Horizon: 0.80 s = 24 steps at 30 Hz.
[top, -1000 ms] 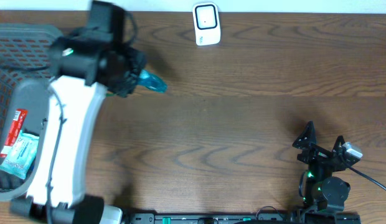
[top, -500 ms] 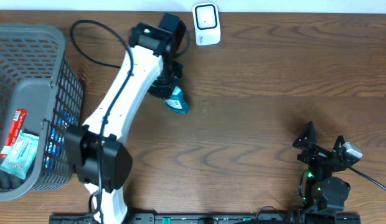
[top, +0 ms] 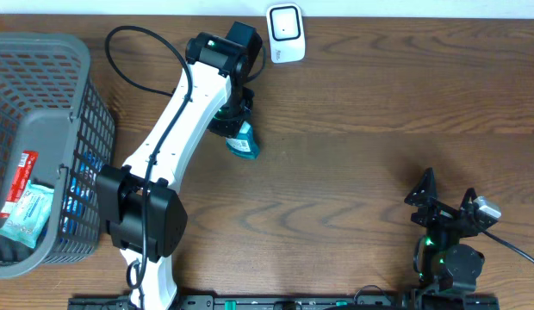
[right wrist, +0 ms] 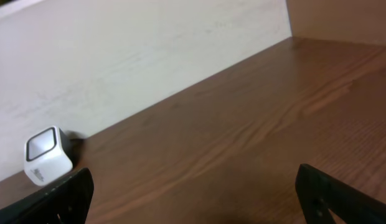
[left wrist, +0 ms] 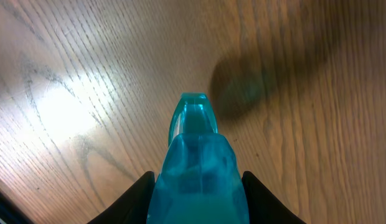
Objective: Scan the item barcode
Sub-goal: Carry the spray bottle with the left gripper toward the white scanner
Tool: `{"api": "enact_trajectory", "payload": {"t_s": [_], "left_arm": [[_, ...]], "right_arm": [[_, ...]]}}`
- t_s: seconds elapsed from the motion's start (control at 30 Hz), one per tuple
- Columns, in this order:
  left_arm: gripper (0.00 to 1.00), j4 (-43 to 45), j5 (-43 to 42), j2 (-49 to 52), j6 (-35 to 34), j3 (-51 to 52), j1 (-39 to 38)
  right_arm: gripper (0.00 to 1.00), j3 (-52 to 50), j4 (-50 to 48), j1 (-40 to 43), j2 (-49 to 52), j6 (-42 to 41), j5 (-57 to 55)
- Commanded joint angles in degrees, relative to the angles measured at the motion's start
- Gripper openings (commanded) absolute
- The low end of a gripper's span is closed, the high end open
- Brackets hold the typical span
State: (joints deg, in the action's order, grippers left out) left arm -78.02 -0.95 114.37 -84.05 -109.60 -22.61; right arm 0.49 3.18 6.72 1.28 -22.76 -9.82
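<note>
Over the back of the wooden table, the left gripper pinches a teal bottle between its fingers, held just short of the white barcode scanner, below and to its left.

Only the overhead view shows how bottle and scanner lie relative to each other, along with the grey basket at the left edge. The left wrist view shows what the overhead cannot: the translucent bottle fills the gap between both black fingers, its narrow end pointing away from the camera, with its dark shadow on the wood beyond. The right wrist view shows the scanner from the side, standing against the pale wall. A barcode can be made out on the bottle's white label in the overhead view.

Counted: one bottle, one scanner, one basket, two arms. Inside the basket lie a red packet and a pale blue packet.

A second ago the left arm stood by the basket with the bottle pointing right; now it reaches toward the scanner, the bottle hardly moved over the last half second. The right gripper is unchanged, parked at the near right with its claw spread wide and holding nothing.
</note>
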Motion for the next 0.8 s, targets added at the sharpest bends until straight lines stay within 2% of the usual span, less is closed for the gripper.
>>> {"api": "enact_trajectory", "payload": {"t_s": [0.0, 0.2, 0.57, 0.77], "left_arm": [[0.34, -0.37, 2.10, -0.57, -0.74, -0.39, 0.13], [0.34, -0.42, 3.39, -0.57, -1.03, -0.35, 0.15], [0.34, -0.33, 4.11, -0.48, -6.32, 2.99, 0.15], [0.35, 0.33, 4.57, 1.42, -6.27, 4.09, 0.13]], "right_arm": [[0.99, -0.17, 0.07, -0.81, 1.33, 0.74, -0.13], [0.99, -0.17, 0.07, -0.81, 2.58, 0.74, -0.13], [0.99, -0.17, 0.07, -0.81, 2.60, 0.74, -0.13], [0.99, -0.17, 0.07, -0.81, 2.60, 0.74, -0.13]]}}
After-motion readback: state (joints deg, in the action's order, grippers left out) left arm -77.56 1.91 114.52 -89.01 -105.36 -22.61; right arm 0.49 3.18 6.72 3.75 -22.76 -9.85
